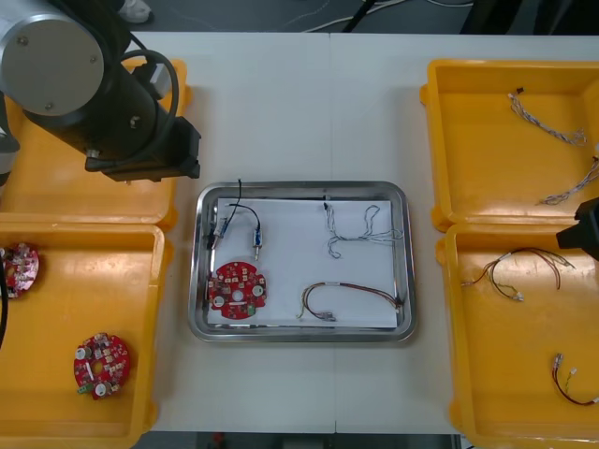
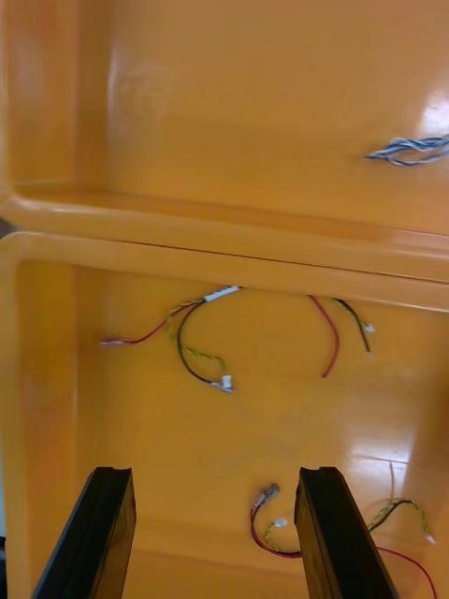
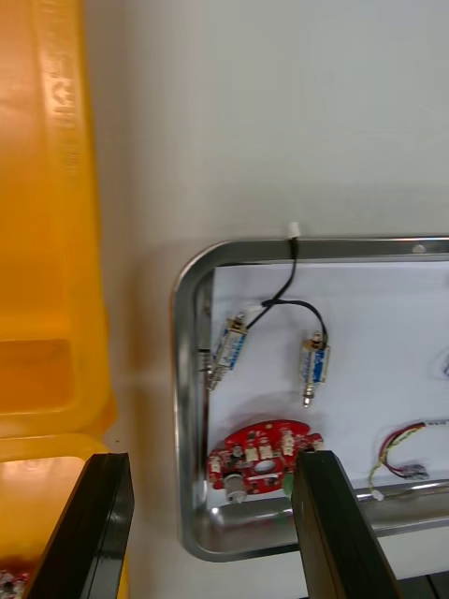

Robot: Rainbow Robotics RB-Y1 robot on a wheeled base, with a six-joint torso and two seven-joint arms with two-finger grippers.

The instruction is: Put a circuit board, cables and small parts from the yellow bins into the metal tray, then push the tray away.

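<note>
One circuit board (image 1: 236, 290), two cables (image 1: 360, 229) and small metal parts (image 1: 255, 243) inside the metal tray (image 1: 301, 332) at mid-desk: seemingly loaded, ready for pushing. Left end effector (image 3: 213, 459) spread empty near the tray's left rim, probably for the shove; right end effector (image 2: 215, 471) spread empty above a yellow bin (image 1: 524, 374).

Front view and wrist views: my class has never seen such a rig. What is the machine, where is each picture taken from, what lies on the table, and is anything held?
It is a two-armed robot; each arm ends in a two-fingered pincer. The front view looks steeply down at a light table. Each wrist view comes from a camera on that arm's wrist. Four yellow bins flank a metal tray holding a red circuit board, cables and small metal parts. The left pincer is open beside the tray; the right pincer is open above a right-hand bin. Neither holds anything.
</note>
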